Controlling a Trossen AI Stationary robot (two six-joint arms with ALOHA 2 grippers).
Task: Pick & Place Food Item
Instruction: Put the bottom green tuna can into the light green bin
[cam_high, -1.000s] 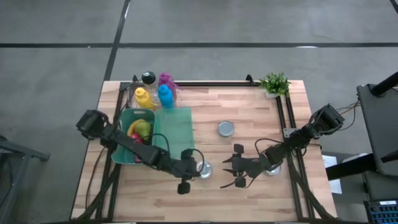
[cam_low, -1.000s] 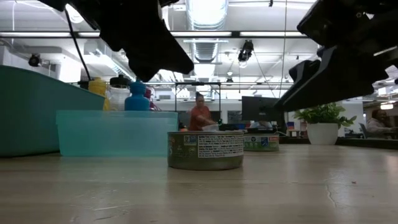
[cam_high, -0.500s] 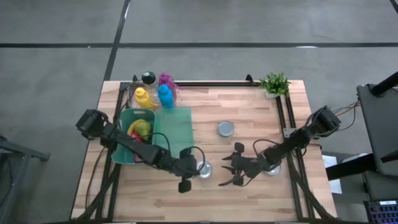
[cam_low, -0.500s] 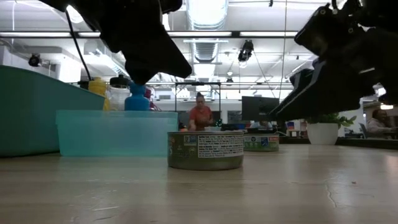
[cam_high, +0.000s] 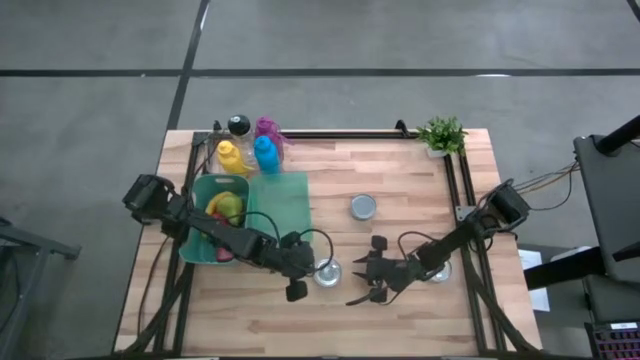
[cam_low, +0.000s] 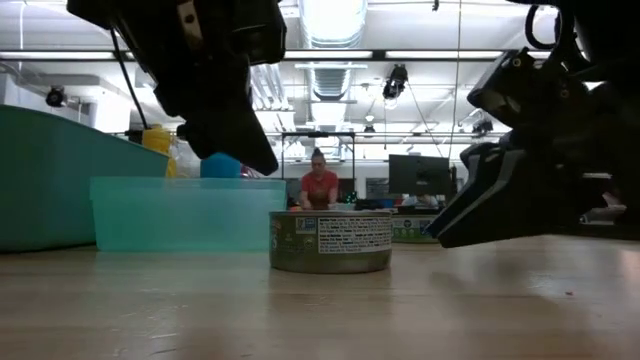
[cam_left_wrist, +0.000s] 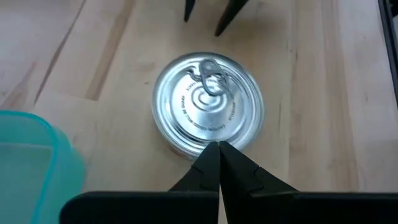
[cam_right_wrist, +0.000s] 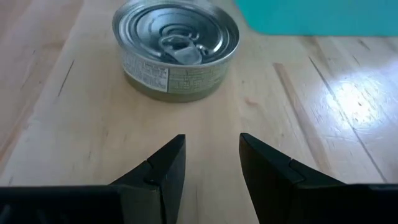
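A flat silver can with a ring pull (cam_high: 327, 272) stands on its base on the wooden table between my two grippers; the low view shows its paper label (cam_low: 330, 240). My left gripper (cam_left_wrist: 219, 145) is shut and hovers just off the can's left edge (cam_left_wrist: 208, 102), above the table (cam_low: 262, 160). My right gripper (cam_right_wrist: 211, 140) is open and low over the table, a short way to the can's right (cam_right_wrist: 176, 46), fingers pointing at it (cam_high: 357, 280).
A second can (cam_high: 363, 207) stands farther back. A teal bin (cam_high: 200, 245) with fruit sits at the left, and an empty teal bin stands beside it. Bottles (cam_high: 248, 150) stand at the far left, a potted plant (cam_high: 441, 134) at the far right.
My right gripper has come down nearly to the table. My left gripper has drawn back a little toward the table's left and dropped slightly. The can has stayed where it was.
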